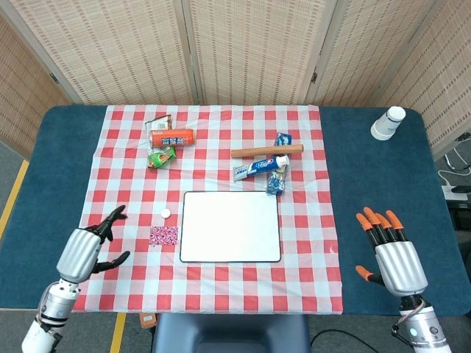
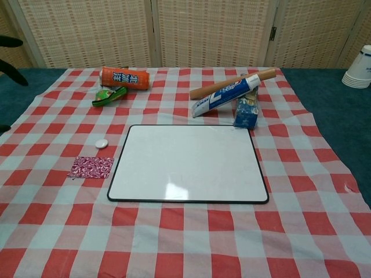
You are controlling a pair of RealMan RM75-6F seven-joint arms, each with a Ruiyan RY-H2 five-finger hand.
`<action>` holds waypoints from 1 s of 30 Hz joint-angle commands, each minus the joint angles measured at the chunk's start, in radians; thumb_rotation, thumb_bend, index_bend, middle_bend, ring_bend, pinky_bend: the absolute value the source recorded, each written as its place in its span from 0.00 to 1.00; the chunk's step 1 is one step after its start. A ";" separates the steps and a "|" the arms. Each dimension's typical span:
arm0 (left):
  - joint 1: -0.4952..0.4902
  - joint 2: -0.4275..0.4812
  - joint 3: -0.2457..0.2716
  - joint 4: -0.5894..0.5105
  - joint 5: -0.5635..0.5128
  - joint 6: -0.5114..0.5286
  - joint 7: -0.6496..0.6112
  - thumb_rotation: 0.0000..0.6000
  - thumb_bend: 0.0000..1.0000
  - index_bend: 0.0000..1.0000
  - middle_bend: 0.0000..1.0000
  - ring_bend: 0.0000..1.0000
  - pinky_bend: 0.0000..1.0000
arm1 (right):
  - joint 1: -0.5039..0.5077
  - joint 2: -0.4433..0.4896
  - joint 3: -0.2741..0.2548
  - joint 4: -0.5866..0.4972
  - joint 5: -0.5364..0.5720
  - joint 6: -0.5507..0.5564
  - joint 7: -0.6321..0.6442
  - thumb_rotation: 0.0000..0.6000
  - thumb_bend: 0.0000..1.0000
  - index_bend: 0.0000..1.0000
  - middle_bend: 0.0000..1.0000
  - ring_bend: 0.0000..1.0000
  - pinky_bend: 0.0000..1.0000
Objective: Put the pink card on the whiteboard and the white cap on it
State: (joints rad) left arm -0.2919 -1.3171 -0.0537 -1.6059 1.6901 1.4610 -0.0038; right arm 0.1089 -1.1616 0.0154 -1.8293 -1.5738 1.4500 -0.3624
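Observation:
The pink patterned card [image 1: 163, 235] [image 2: 91, 167] lies flat on the checked cloth just left of the whiteboard [image 1: 230, 226] [image 2: 188, 164]. A small white cap [image 1: 165, 213] [image 2: 101, 143] sits a little behind the card. My left hand [image 1: 87, 248] hovers open over the cloth's left edge, left of the card, fingers spread; only its dark fingertips [image 2: 11, 41] show at the chest view's left border. My right hand [image 1: 394, 257] rests open over the blue table at the front right, far from the board.
Behind the board lie a toothpaste tube [image 1: 259, 167], a wooden rolling pin [image 1: 266, 151] and a blue packet [image 1: 277, 180]. An orange can [image 1: 171, 137] and a green packet [image 1: 160, 157] sit back left. Stacked paper cups [image 1: 388, 123] stand back right.

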 commanded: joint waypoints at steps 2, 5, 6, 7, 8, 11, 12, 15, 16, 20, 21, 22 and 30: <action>-0.032 -0.014 0.015 -0.061 0.034 -0.062 0.201 1.00 0.24 0.09 0.71 0.90 0.89 | 0.009 0.011 -0.006 -0.004 -0.004 -0.019 0.008 0.93 0.00 0.00 0.00 0.00 0.07; -0.055 -0.001 0.001 -0.078 -0.012 -0.133 0.309 1.00 0.25 0.22 0.88 0.99 0.97 | 0.012 0.017 -0.005 -0.004 -0.003 -0.026 0.016 0.94 0.00 0.00 0.00 0.00 0.08; -0.064 0.010 -0.002 -0.089 -0.042 -0.170 0.353 1.00 0.25 0.25 0.91 1.00 0.98 | 0.013 0.018 -0.005 -0.004 -0.002 -0.029 0.018 0.94 0.00 0.00 0.00 0.00 0.08; -0.079 0.031 -0.005 -0.114 -0.096 -0.235 0.421 1.00 0.25 0.26 0.92 1.00 0.98 | 0.015 0.020 -0.005 -0.004 0.000 -0.034 0.020 0.93 0.00 0.00 0.00 0.00 0.08; -0.094 0.052 -0.007 -0.140 -0.139 -0.288 0.470 1.00 0.25 0.25 0.91 1.00 0.98 | 0.016 0.021 -0.005 -0.004 0.001 -0.037 0.021 0.93 0.00 0.00 0.00 0.00 0.08; -0.144 0.079 -0.032 -0.207 -0.257 -0.396 0.571 1.00 0.25 0.23 0.90 1.00 0.97 | 0.020 0.024 -0.004 -0.005 0.007 -0.043 0.024 0.93 0.00 0.00 0.00 0.00 0.08; -0.156 0.077 -0.038 -0.214 -0.283 -0.412 0.596 1.00 0.25 0.24 0.90 1.00 0.97 | 0.020 0.025 -0.003 -0.006 0.008 -0.044 0.024 0.93 0.00 0.00 0.00 0.00 0.08; -0.190 0.067 -0.060 -0.238 -0.367 -0.447 0.658 1.00 0.25 0.26 0.90 1.00 0.97 | 0.019 0.027 -0.001 -0.007 0.011 -0.042 0.027 0.93 0.00 0.00 0.00 0.00 0.08; -0.202 0.066 -0.066 -0.251 -0.406 -0.463 0.676 1.00 0.25 0.26 0.90 1.00 0.97 | 0.020 0.027 -0.001 -0.007 0.010 -0.041 0.029 0.93 0.00 0.00 0.00 0.00 0.08; -0.254 0.066 -0.077 -0.282 -0.529 -0.509 0.748 1.00 0.25 0.28 0.88 0.99 0.96 | 0.022 0.029 -0.001 0.000 -0.001 -0.039 0.043 0.93 0.00 0.00 0.00 0.00 0.08; -0.263 0.061 -0.077 -0.282 -0.545 -0.508 0.764 1.00 0.25 0.29 0.88 0.99 0.96 | 0.023 0.030 0.000 0.002 -0.002 -0.039 0.046 0.94 0.00 0.00 0.00 0.00 0.08; -0.271 0.053 -0.076 -0.279 -0.560 -0.505 0.777 1.00 0.25 0.30 0.88 0.99 0.96 | 0.023 0.031 0.000 0.003 0.000 -0.040 0.049 0.94 0.00 0.00 0.00 0.00 0.08; -0.327 -0.066 -0.077 -0.180 -0.691 -0.468 0.824 1.00 0.26 0.28 0.89 1.00 0.96 | 0.029 0.037 0.006 0.003 0.015 -0.051 0.061 0.94 0.00 0.00 0.00 0.00 0.08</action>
State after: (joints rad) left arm -0.5992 -1.3488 -0.1272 -1.8176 1.0366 0.9808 0.8048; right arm 0.1372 -1.1252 0.0209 -1.8260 -1.5593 1.3997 -0.3017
